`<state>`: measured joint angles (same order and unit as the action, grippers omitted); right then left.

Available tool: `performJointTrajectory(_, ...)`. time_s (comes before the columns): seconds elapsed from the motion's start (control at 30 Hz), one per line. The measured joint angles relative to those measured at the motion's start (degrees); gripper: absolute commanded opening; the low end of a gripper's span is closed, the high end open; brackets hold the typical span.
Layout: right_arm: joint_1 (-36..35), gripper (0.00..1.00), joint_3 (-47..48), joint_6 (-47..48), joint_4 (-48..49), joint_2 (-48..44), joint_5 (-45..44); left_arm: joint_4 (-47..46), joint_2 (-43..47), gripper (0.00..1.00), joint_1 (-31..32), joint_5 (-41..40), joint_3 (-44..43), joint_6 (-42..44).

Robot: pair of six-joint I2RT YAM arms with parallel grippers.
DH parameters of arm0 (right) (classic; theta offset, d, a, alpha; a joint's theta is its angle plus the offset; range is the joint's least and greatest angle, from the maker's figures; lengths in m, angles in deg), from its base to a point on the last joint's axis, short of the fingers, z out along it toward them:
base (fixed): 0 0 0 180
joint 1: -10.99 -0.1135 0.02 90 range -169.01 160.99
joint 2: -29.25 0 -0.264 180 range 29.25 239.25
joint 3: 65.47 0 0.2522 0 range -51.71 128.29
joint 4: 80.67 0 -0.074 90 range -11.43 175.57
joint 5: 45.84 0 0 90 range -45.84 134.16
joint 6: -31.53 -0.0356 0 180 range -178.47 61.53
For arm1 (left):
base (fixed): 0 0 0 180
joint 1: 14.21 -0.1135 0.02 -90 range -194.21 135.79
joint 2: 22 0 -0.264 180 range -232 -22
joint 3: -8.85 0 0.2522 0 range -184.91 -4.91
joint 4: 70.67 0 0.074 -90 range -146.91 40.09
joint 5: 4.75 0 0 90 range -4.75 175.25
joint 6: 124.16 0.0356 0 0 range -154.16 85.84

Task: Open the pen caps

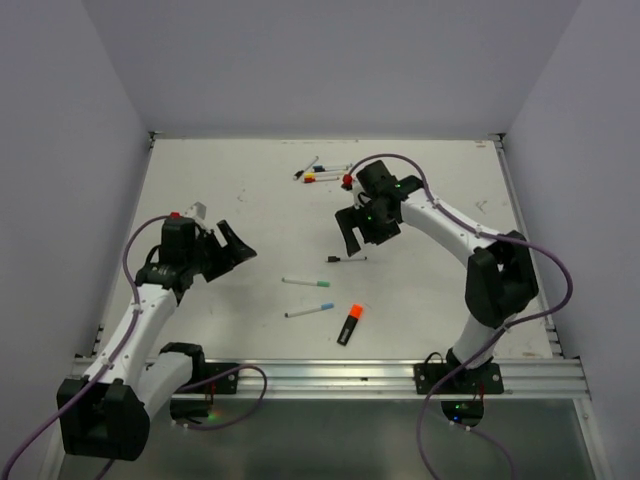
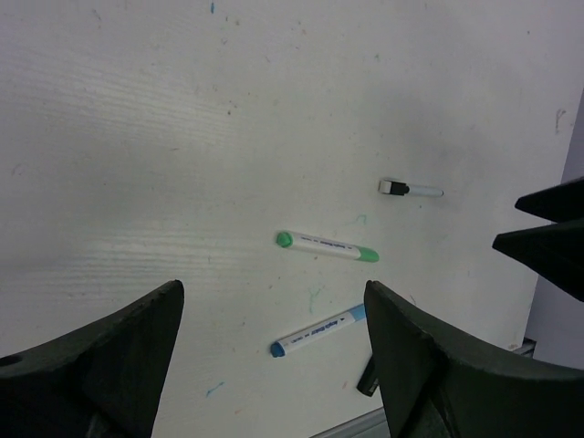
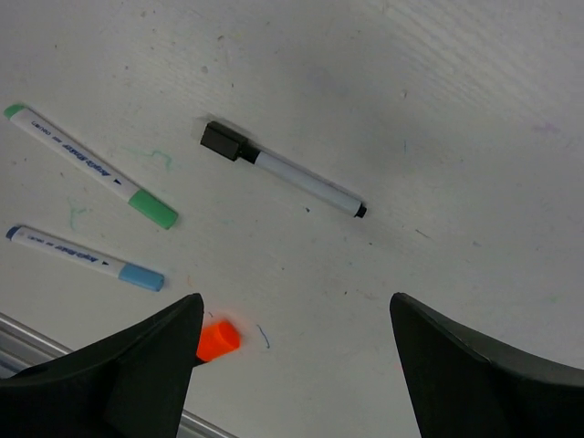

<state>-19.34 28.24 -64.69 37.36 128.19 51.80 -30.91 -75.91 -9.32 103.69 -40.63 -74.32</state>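
Two grippers are pictured spread wide and empty above the white table (image 1: 230, 190), and the caps of the four nearer pens are judged to be on. The left gripper (image 1: 234, 246) is held well to the left of those pens, with nothing in its grasp. The right gripper (image 3: 297, 306) is poised just above the black pen (image 3: 287, 172), jaws far apart and nothing held. The black highlighter (image 1: 346, 332), its orange cap (image 3: 218, 338) fitted, is seen nearest the front rail (image 1: 330, 372). The blue pen (image 3: 85, 257) and green pen (image 3: 91, 166) are laid near it, apart from each other. A further cluster of pens (image 1: 322, 172) is seen by the far edge. Trouble is most likely to be caused by the smallness of the black cap (image 3: 222, 141). If the barrel is pinched instead, or the pen is nudged on the way down, it may be rolled or skidded across the smooth top. A cap tugged by one gripper alone may simply drag its pen along. A clash of arms is also risked if both are brought over the same pen. Ample bare room is offered to the left and centre; less is offered toward the rail and the right wall (image 1: 590, 150).
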Motion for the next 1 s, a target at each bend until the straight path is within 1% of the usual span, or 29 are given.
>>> performJointTrajectory(0.03, -0.2, 0.85, 0.72, 0.96, 0.04, 1.42, 0.22, 0.02, 0.33, 0.82, 0.0, 0.22, 0.0, 0.33)
performJointTrajectory(0.17, -1.29, 0.85, 3.69, 4.31, 0.52, 6.03, 1.16, 0.44, 0.81, 0.81, 0.0, 1.05, 0.0, 1.22)
performJointTrajectory(0.3, -2.51, 0.84, 5.14, 7.28, 2.69, 8.2, 0.9, 0.72, 0.81, 0.81, 0.0, 2.01, 0.13, 1.77)
performJointTrajectory(0.4, -3.04, 0.8, 5.25, 9.07, 4.15, 9.09, 0.61, 1.03, 0.7, 0.81, 0.0, 2.47, 0.31, 1.81)
performJointTrajectory(0.47, -3.06, 0.76, 5.25, 10.05, 5.03, 9.79, 0.37, 1.16, 0.44, 0.8, 0.0, 2.64, 0.31, 1.84)
performJointTrajectory(0.67, -3.04, 0.7, 5.05, 11.45, 6.82, 13.27, -1.07, 1.29, -1.01, 0.77, 0.0, 3.41, 0.31, 1.84)
performJointTrajectory(0.73, -3.04, 0.68, 4.79, 11.74, 7.21, 13.64, -1.27, 1.29, -1.22, 0.77, 0.0, 3.78, 0.31, 1.86)
performJointTrajectory(0.77, -3.04, 0.64, 4.72, 11.87, 7.41, 13.64, -1.31, 1.29, -1.29, 0.77, 0.0, 3.91, 0.31, 1.86)
performJointTrajectory(1.0, -3.06, 0.54, 2.1, 12.33, 10.38, 13.62, -1.29, 1.29, -1.84, 0.77, 0.0, 4.26, 0.31, 1.86)
